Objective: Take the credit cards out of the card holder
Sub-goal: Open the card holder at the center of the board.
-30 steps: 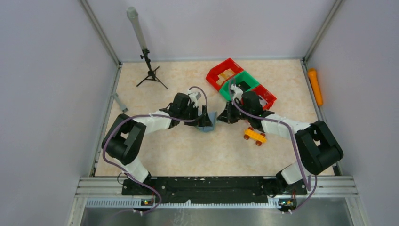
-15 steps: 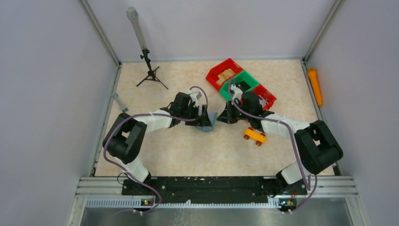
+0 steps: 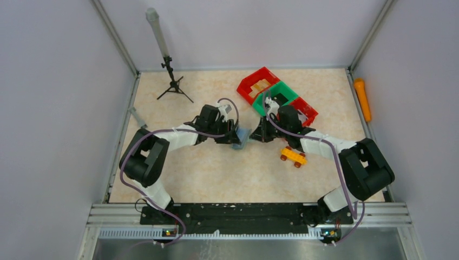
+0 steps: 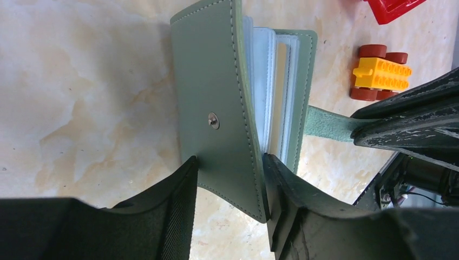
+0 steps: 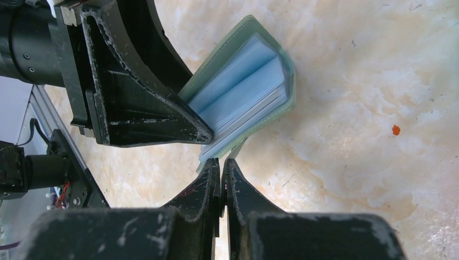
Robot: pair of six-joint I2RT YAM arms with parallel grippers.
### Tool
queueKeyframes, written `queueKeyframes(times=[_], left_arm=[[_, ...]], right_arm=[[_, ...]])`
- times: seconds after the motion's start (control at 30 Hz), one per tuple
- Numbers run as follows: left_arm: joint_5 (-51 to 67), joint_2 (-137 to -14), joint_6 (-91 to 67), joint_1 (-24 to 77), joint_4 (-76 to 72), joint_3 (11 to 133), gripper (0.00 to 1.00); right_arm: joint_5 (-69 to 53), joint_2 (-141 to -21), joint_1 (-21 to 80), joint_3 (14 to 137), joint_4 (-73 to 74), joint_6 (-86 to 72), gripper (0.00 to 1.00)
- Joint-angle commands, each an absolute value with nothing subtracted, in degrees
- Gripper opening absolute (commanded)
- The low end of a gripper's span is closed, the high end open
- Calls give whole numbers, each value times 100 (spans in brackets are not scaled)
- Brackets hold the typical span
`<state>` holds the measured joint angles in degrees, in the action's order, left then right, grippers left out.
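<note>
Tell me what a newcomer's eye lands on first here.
The thin grey-green card holder sits fanned open mid-table, showing pale blue sleeves, with both arms on it. The right gripper pinches its strap tab, and the left gripper straddles its front cover. Next come the yellow toy car beside the right arm and the red and green plastic bins at the far side.

left wrist view: card holder (image 4: 216,108) standing open on the marbled table (image 4: 81,97); its green front cover, with a metal stud (image 4: 214,120), sits between the left gripper (image 4: 230,162) fingers, touching both; pale blue sleeves fan out behind; the tab (image 4: 327,123) is pinched by the right gripper (image 4: 360,130); yellow toy car (image 4: 381,73) and a red bin (image 4: 392,8) corner lie beyond.
</note>
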<state>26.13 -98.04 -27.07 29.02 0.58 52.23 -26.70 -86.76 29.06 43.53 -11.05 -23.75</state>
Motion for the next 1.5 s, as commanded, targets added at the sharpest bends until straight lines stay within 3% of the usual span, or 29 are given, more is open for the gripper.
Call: queueKeyframes(times=[0.0,0.17,0.47,0.53,0.63,0.7,0.93,1.13,1.47], left_arm=[[2425,-9859,-2663,2755,153,5263,46],[2554,-9741,-2700,2642,50,5126,28],[2701,-9820,-2801,2495,44,5099,23],[2757,-9821,-2819,2466,44,5077,26],[2829,-9815,-2847,2444,-135,5058,47],[2821,-9841,-2848,2438,-123,5067,53],[2763,-9971,-2852,2418,-26,5142,54],[3352,-10087,-3066,2243,-317,5045,64],[3978,-10310,-3484,1947,-808,4853,64]], right_arm=[[-2699,-8622,2857,4434,-1319,-2347,0],[-2648,-8645,2857,4464,-1254,-2340,0],[-2506,-8723,2858,4535,-1081,-2319,0],[-2513,-8738,2862,4543,-1079,-2314,0],[-2550,-8757,2857,4552,-1080,-2317,0],[-2574,-8760,2858,4553,-1090,-2312,0],[-2625,-8761,2857,4544,-1115,-2315,0],[-2654,-8762,2857,4544,-1134,-2318,0],[-2681,-8765,2858,4535,-1151,-2319,0]])
